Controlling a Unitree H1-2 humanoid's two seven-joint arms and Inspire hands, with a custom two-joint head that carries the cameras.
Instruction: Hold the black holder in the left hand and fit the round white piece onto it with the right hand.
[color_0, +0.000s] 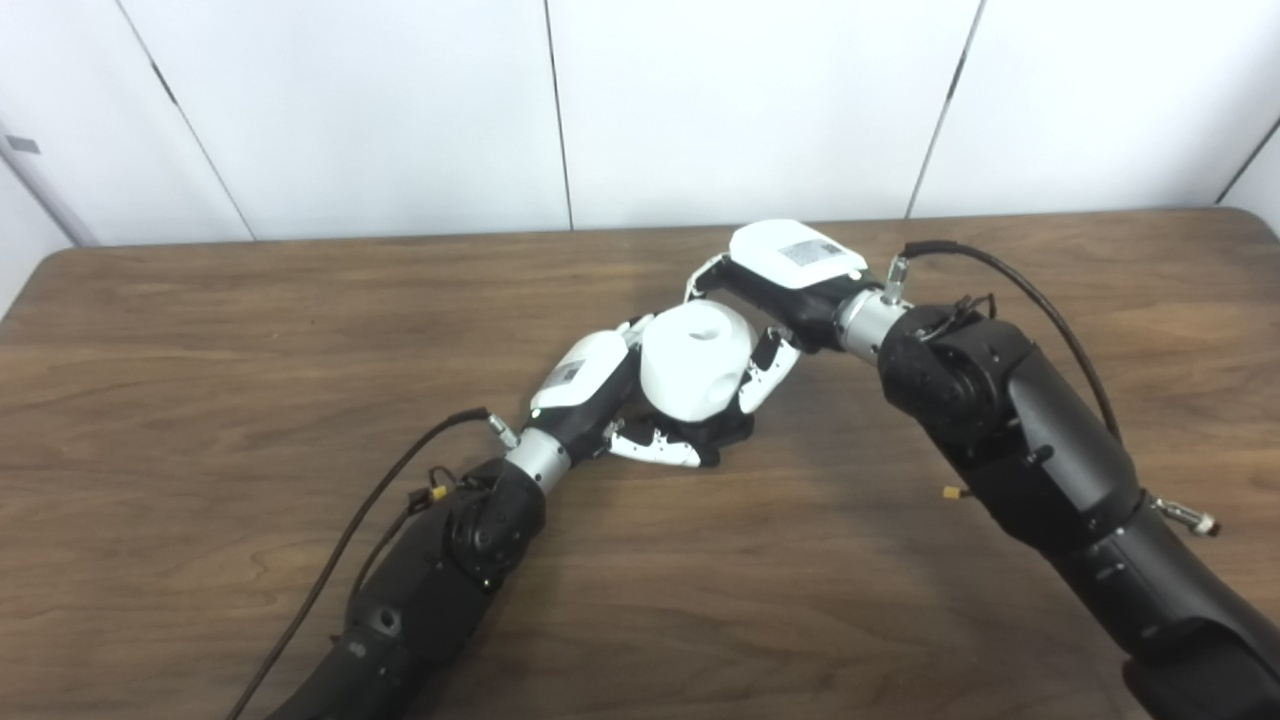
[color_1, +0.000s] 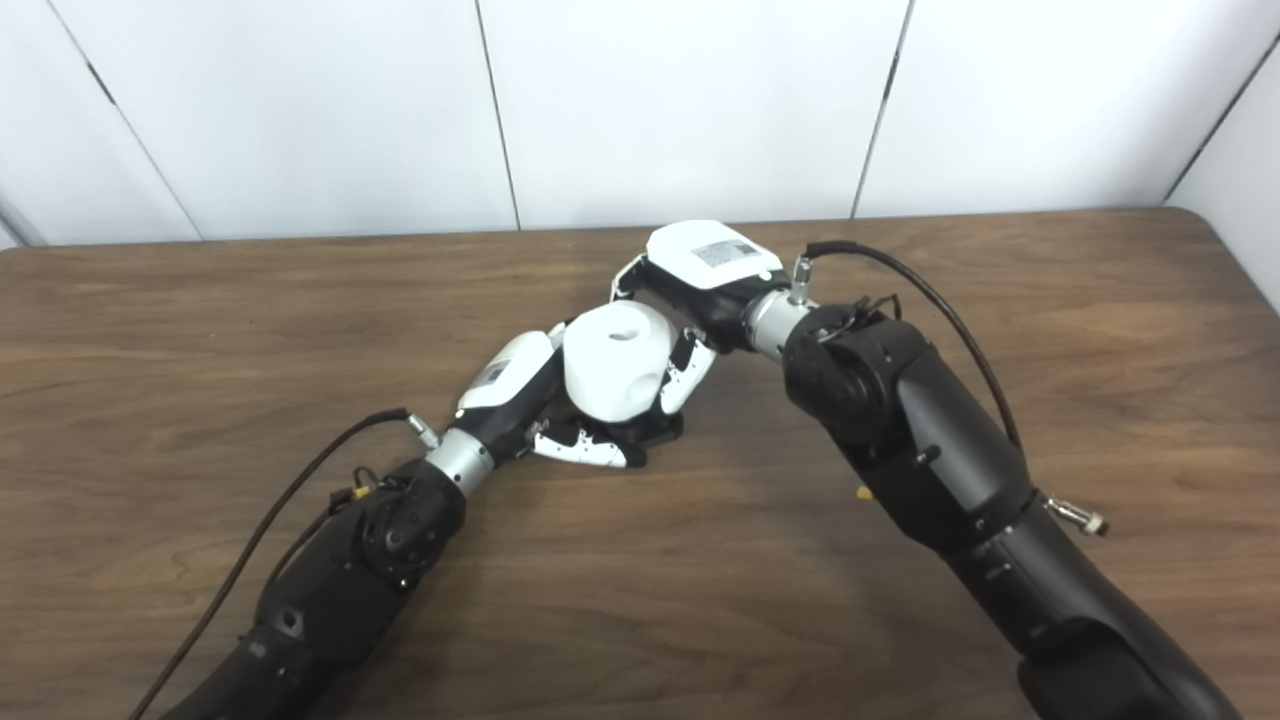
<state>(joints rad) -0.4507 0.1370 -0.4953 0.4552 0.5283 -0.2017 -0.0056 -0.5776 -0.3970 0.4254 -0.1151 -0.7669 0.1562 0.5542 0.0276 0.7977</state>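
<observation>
Round white piece (color_0: 695, 362) sits mid-tabletop (color_0: 200, 420), wedged between the two hands. Left hand (color_0: 600, 395) touches its left side, fingers (color_0: 655, 447) curled under and around the black holder (color_0: 725, 432), which shows only as a dark edge beneath the white piece. Right hand (color_0: 775, 290) comes in from behind the white piece and clasps it, fingers (color_0: 768, 370) wrapped down its right side. White piece rests directly on top of the holder; how far it is seated cannot be told.
</observation>
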